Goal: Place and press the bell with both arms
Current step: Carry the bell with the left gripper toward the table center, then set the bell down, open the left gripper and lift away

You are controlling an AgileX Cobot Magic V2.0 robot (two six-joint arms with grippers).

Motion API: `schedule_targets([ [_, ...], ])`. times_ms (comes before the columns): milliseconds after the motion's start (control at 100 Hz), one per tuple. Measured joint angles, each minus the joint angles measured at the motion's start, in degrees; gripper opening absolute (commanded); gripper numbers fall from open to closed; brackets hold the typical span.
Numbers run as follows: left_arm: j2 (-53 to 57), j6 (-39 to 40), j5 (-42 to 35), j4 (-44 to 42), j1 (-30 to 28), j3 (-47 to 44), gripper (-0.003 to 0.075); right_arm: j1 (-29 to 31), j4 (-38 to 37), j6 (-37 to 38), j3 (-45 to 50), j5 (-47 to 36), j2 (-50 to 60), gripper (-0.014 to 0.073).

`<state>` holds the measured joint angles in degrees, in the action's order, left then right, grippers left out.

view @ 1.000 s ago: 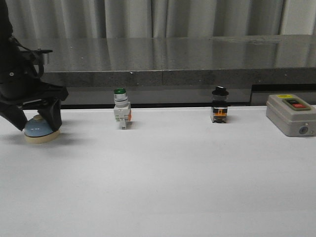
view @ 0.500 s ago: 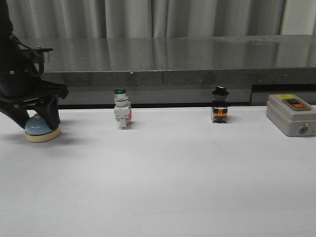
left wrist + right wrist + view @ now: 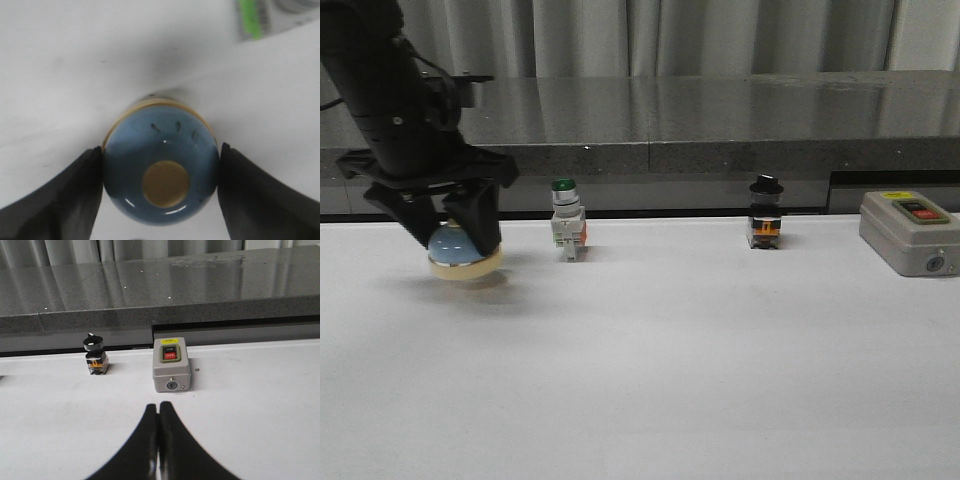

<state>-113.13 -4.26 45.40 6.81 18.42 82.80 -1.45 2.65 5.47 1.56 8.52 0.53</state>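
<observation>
The bell [image 3: 455, 250] is a light-blue dome on a cream base, at the left of the white table, just above its shadow. My left gripper [image 3: 448, 232] is shut on the bell, one finger on each side of the dome. In the left wrist view the bell [image 3: 161, 172] shows from above with its cream button between the two black fingers [image 3: 55, 192]. My right gripper [image 3: 159, 407] is shut and empty over the table, short of the grey box. The right arm is out of the front view.
A green-capped white push-button switch [image 3: 565, 228] stands right of the bell. A black-knob switch [image 3: 765, 214] stands mid-right, also in the right wrist view [image 3: 95, 355]. A grey box with red button [image 3: 910, 230] sits at the far right, also in the right wrist view [image 3: 171, 365]. A dark ledge [image 3: 720, 120] runs behind.
My left gripper has closed on the bell and carried it to the right, toward the green-capped switch. The other objects have not moved.
</observation>
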Motion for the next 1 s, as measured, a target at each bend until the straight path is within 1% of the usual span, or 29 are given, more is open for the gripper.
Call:
schedule_targets([
  [280,0.0,0.0,-0.2,0.0,11.3,0.0,0.0284,0.0,0.0,0.0,0.0,0.0,0.0,-0.0069],
  [450,-0.5,-0.1,-0.5,0.2,16.1,0.0,0.0284,0.0,0.0,0.0,0.0,0.0,0.0,-0.0069],
  [550,-1.2,-0.1,-0.6,0.2,17.4,0.0,0.0289,0.0,0.0,0.0,0.0,0.0,0.0,-0.0069],
  [590,-1.4,-0.3,-0.7,0.3,17.7,0.0,0.0307,0.0,0.0,0.0,0.0,0.0,0.0,-0.0069],
  [640,-1.4,-1.0,-0.9,0.7,17.8,0.0,0.0353,0.0,0.0,0.0,0.0,0.0,0.0,-0.0069],
  [720,-1.4,-1.9,-1.4,1.8,17.8,0.0,0.0449,0.0,0.0,0.0,0.0,0.0,0.0,-0.0069],
  [770,-1.4,-2.0,-1.6,1.9,17.8,0.0,0.0493,0.0,0.0,0.0,0.0,0.0,0.0,-0.0069],
  [890,-1.4,-2.2,-1.7,2.2,17.8,0.0,0.0487,0.0,0.0,0.0,0.0,0.0,0.0,-0.0069],
  [1000,-1.4,-2.2,-1.7,2.3,17.8,0.0,0.0445,0.0,0.0,0.0,0.0,0.0,0.0,-0.0069],
])
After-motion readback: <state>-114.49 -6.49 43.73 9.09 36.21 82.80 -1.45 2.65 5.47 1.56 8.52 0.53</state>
